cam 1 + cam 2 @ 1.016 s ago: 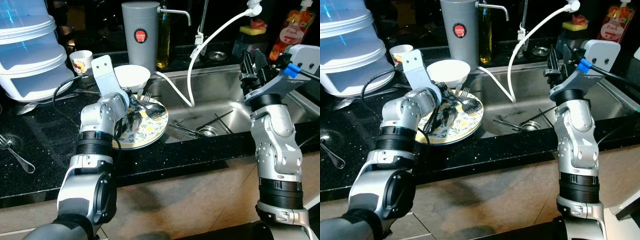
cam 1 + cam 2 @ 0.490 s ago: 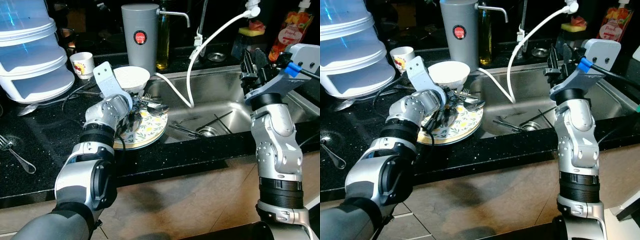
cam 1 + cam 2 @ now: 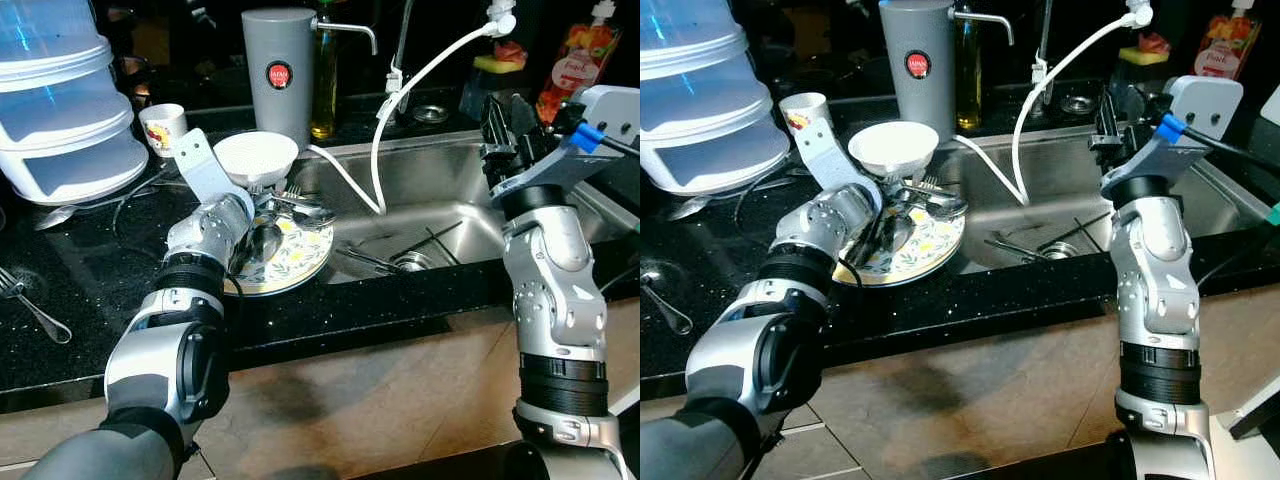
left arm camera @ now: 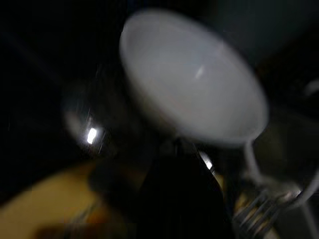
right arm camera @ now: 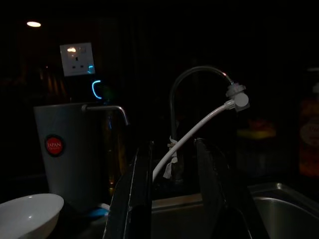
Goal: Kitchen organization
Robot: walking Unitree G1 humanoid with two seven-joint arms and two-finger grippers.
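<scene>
Two grippers noted: left gripper lies low on floral plate, against glossy steel cutlery, grip state unclear to me; right gripper, fingers parted, above steel sink

Black speckled surface runs across frame w/ steel sink set in at right. Below, tan tiled counter front. Back of room dark; wall socket upper left in right wrist view, small ceiling light above it.
</scene>
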